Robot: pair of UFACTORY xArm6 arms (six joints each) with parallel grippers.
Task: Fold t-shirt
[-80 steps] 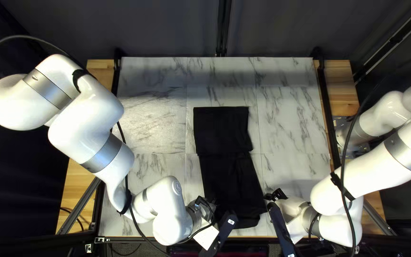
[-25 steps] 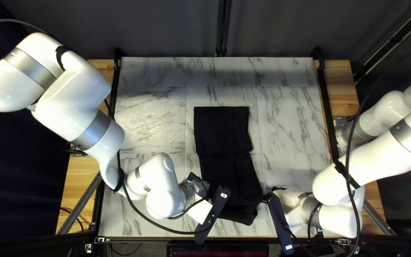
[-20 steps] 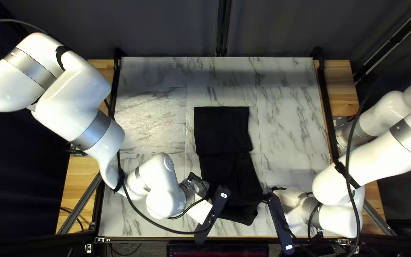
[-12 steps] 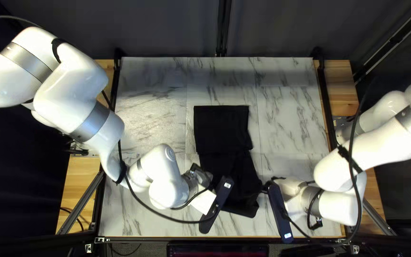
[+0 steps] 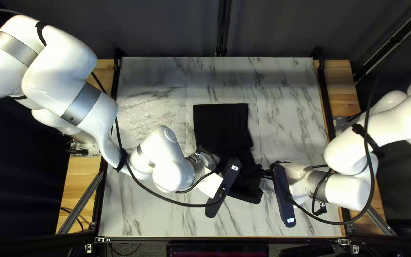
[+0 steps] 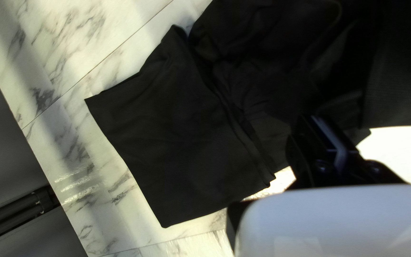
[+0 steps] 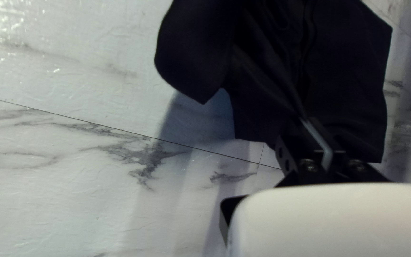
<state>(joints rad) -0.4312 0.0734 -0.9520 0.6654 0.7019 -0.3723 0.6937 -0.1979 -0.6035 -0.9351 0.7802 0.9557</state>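
Now, as it seems, the fold of the near end over the far part is being done. The black T-shirt [image 5: 220, 126] is gripped by both the left gripper [image 6: 316, 120] and the right gripper [image 7: 305, 121], and its near end is raised between them. Next, both held places should be carried forward evenly, then lowered gently, or wrinkles may be made. Ahead of the grippers, the far part is spread on the marble-patterned tabletop [image 5: 291, 119].

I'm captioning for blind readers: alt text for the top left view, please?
A black t-shirt lies on a marbled table; left gripper and right gripper, on white robot arms, hold its near half from opposite sides.
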